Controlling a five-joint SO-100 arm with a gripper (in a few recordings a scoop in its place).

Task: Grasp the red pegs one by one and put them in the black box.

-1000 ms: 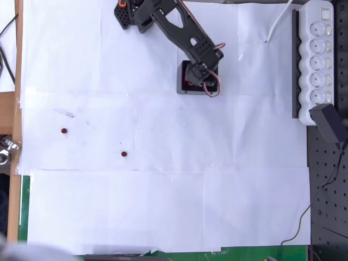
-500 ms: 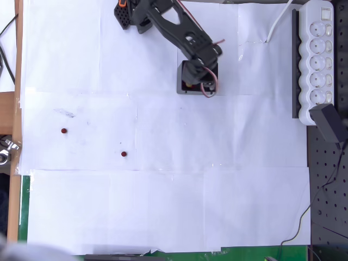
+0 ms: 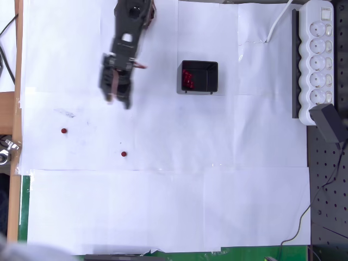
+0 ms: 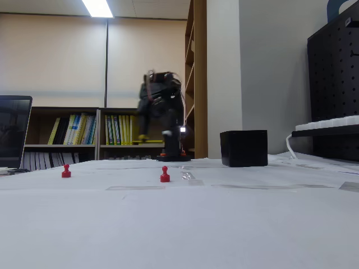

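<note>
1. Jaws of the gripper are blurred in the overhead view, so I cannot tell whether they are parted or closed; nothing red shows between them as far as the blur allows
2. Seen from overhead, the gripper hangs over bare white paper, pointing toward the bottom of the picture, with the arm reaching back to the top edge
3. To the right of the jaws in that view, well apart, sits the black box, with a cluster of red pegs lying against its left inner wall
4. Below and left of the jaws, one loose peg stands on the paper; another peg stands below them, slightly right. Both are clear of the gripper
5. From the low fixed view the arm is a dark, smeared shape at the back, the box to its right and the two loose pegs upright in front
6. Far right of the jaws, overhead, a white power strip lies along the paper's edge
</note>
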